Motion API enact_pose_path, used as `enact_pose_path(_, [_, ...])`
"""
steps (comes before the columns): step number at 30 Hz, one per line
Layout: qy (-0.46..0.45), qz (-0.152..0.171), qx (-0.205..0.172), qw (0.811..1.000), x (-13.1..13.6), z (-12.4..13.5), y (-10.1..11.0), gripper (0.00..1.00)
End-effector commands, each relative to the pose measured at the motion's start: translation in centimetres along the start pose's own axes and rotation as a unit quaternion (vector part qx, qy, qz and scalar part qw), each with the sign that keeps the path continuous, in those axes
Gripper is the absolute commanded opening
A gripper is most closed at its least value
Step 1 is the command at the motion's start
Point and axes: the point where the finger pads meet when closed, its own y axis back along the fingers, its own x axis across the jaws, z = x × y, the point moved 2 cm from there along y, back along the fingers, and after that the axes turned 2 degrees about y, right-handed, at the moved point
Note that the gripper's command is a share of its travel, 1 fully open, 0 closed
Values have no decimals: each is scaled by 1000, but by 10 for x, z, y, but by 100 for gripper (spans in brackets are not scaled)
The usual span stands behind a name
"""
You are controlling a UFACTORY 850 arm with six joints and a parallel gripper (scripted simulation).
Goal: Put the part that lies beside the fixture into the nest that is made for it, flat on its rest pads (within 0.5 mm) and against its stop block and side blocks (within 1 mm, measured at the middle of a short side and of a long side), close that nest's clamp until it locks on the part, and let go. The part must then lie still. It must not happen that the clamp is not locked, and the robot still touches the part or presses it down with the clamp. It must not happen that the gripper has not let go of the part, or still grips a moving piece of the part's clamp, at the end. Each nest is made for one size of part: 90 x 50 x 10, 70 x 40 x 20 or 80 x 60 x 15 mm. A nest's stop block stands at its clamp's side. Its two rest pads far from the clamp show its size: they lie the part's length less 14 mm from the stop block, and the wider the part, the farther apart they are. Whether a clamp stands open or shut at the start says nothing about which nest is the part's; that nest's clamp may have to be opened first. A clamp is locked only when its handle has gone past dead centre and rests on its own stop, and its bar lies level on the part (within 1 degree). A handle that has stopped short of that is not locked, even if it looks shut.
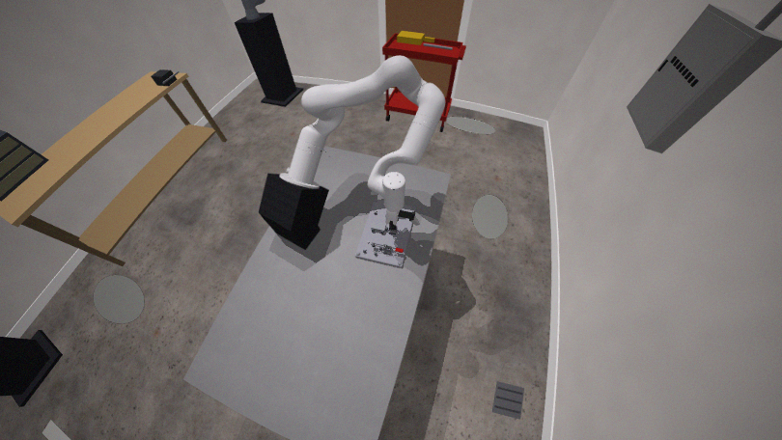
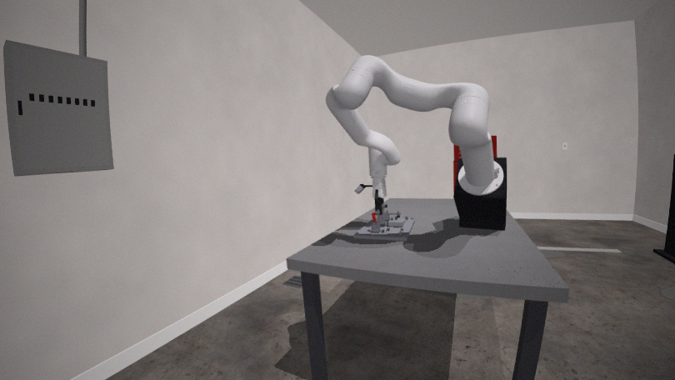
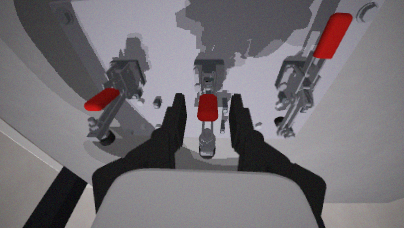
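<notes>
The fixture plate (image 1: 382, 243) lies on the grey table and also shows in the exterior view (image 2: 387, 227). The wrist view shows three toggle clamps with red handles: a left one (image 3: 101, 99), a middle one (image 3: 207, 108) and a right one (image 3: 332, 28) whose handle points far up the plate. My gripper (image 3: 207, 105) hangs straight down over the plate, half open. Its two black fingers straddle the middle clamp's red handle, with a gap on each side. I hold nothing. I cannot make out the part in any view.
The arm's black base block (image 1: 293, 210) stands on the table left of the fixture. The table's right edge (image 1: 437, 229) runs close to the plate. A wooden shelf (image 1: 93, 158) and a red cart (image 1: 422, 73) stand well away.
</notes>
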Motion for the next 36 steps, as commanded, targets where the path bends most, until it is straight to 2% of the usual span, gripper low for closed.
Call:
enact_pose_path(1, [0,0,1,1000,0,-1,-11,47])
enact_pose_path(21, [0,0,1,1000,0,-1,-15,47])
enact_pose_path(22, [0,0,1,1000,0,-1,-15,0])
enact_pose_path(36, [0,0,1,1000,0,-1,-15,0])
